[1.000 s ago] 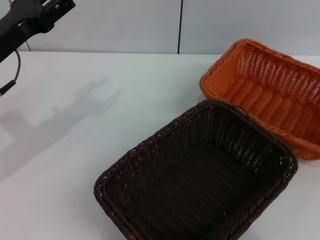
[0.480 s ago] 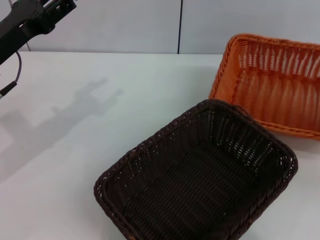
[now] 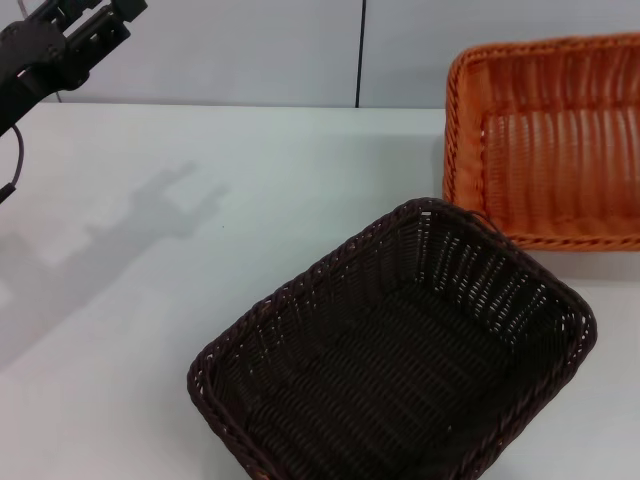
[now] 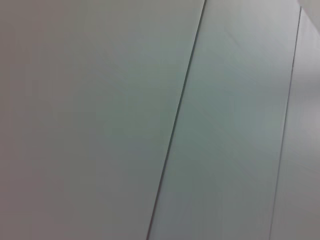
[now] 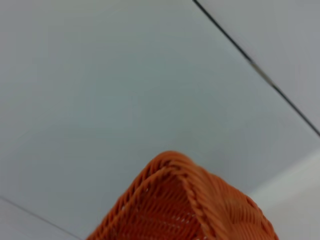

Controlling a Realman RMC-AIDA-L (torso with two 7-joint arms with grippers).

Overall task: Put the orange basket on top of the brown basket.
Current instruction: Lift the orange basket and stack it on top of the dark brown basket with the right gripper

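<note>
Head view: orange basket [image 3: 545, 150] tilted, raised behind brown basket [image 3: 400, 350]; right end effector unseen (grip unknowable).

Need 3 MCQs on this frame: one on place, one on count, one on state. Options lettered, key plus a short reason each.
1. Where is the orange basket relative to the brown basket in the head view?
A. Behind it, toward the right edge
B. Nested inside it
C. In front of it, on the left

2. How many baskets are in view?
A. One
B. Two
C. Three

3. How does the orange basket sit?
A. Flat on the table
B. Upside down
C. Tipped up, its inside facing the camera

Key:
1 A: it shows past the brown basket's far rim, cut off by the right edge.
2 B: one orange, one brown.
3 C: its floor faces the head camera and its corner rises against the wall in the right wrist view.

The left gripper stays parked top left.
</note>
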